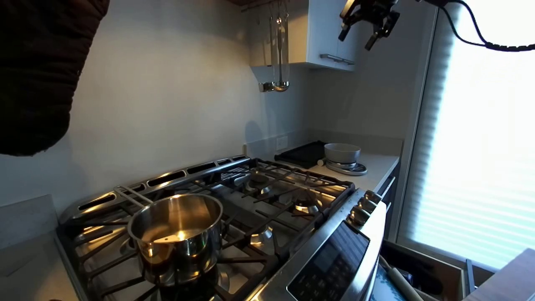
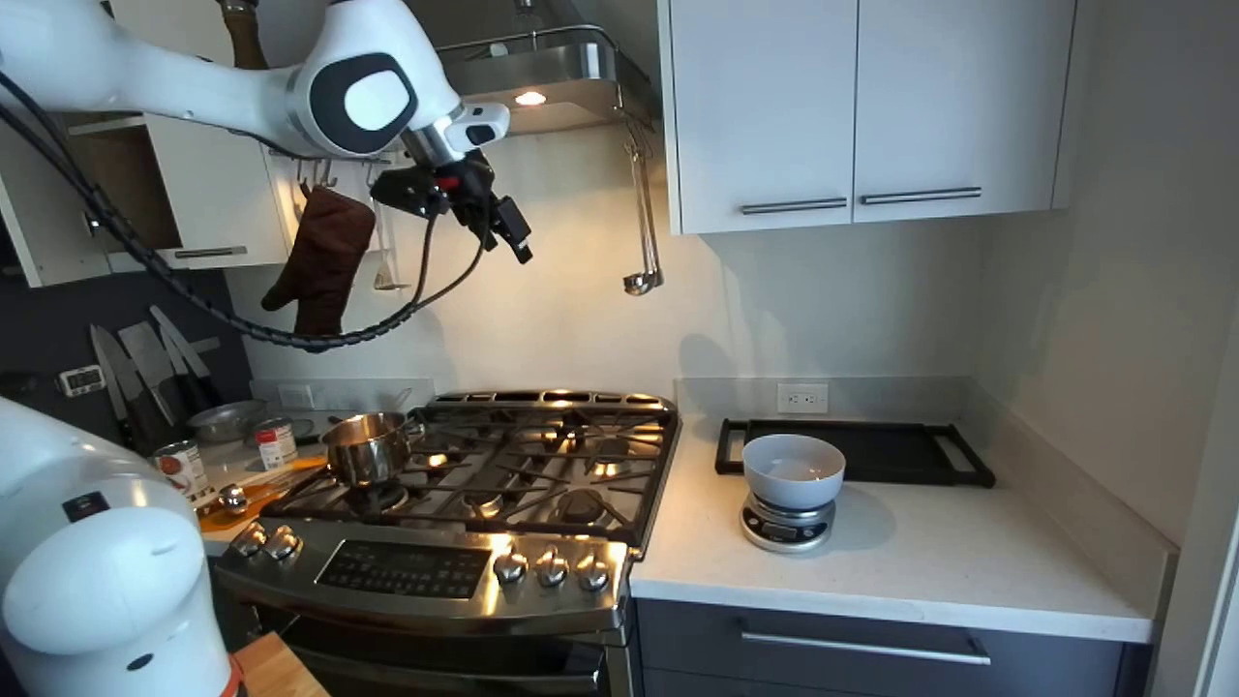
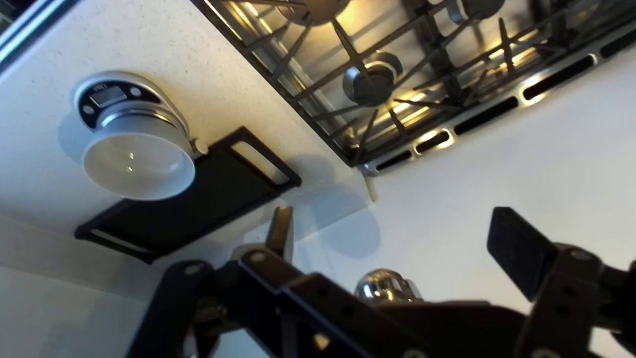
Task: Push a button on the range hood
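The steel range hood (image 2: pixel 571 66) hangs above the stove in an exterior view, with a lamp lit on its underside. Its buttons cannot be made out in any view. My gripper (image 2: pixel 507 248) is below and in front of the hood there, tilted down and apart from it. My gripper also shows high up in an exterior view (image 1: pixel 356 39). In the wrist view my gripper (image 3: pixel 392 214) has its two black fingers wide apart with nothing between them. The wrist view looks down past the fingers at the wall and counter, and the hood is out of its sight.
Steel ladles (image 2: pixel 642 281) hang at the hood's right side. A dark oven mitt (image 2: pixel 324 257) hangs left of the arm. White cabinets (image 2: pixel 765 106) are right of the hood. Below are the stove (image 2: pixel 552 465), a steel pot (image 2: pixel 363 453), a bowl (image 2: pixel 794 474) on a scale and a black tray (image 2: pixel 900 455).
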